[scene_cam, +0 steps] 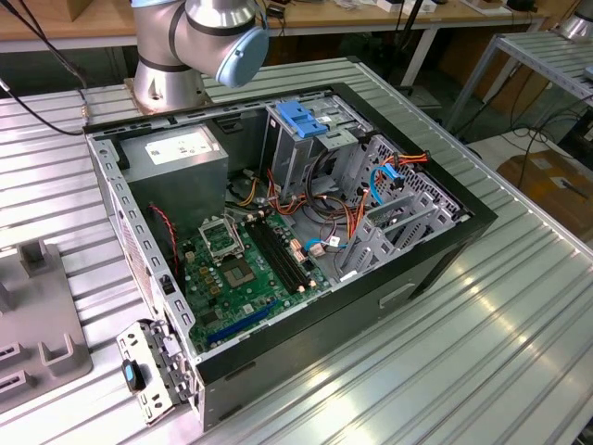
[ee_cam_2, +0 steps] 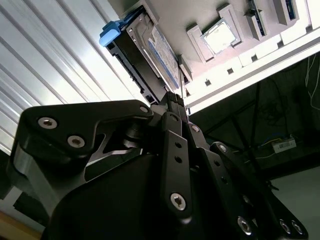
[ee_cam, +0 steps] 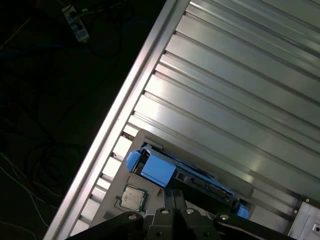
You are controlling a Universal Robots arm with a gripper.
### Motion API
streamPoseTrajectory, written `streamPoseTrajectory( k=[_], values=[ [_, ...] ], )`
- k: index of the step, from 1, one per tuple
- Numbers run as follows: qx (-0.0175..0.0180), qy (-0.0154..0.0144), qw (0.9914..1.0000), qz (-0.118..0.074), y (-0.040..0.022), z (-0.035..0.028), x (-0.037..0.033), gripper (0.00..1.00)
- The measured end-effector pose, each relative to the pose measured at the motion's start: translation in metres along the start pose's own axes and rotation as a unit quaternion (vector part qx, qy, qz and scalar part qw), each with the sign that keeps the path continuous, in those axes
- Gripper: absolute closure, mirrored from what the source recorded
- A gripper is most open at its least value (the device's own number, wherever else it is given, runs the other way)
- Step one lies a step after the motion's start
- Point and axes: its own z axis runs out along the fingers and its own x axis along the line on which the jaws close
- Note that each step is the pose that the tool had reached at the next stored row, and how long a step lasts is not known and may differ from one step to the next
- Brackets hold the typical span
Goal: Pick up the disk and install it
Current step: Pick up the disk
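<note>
Silver arm (scene_cam: pixel 185 32), blue cap (scene_cam: pixel 243 56), black tool (ee_cam_2: pixel 176 98)

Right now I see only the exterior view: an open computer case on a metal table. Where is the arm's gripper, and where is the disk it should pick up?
Observer: In both wrist views the gripper is right at the disk, near the edge of the slatted table.
Operator: Is the disk lying flat there?
Observer: It looks to stand on edge in a pale holder, which also holds a square processor chip.
</note>
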Motion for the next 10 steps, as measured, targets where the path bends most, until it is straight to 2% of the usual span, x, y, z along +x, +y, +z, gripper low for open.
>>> streamPoseTrajectory(
  k=[10],
  values=[
    [0.0000, 0.0000, 1.00000, -0.001, 0.0000, 0.0000, 0.0000, 0.89]
  ],
)
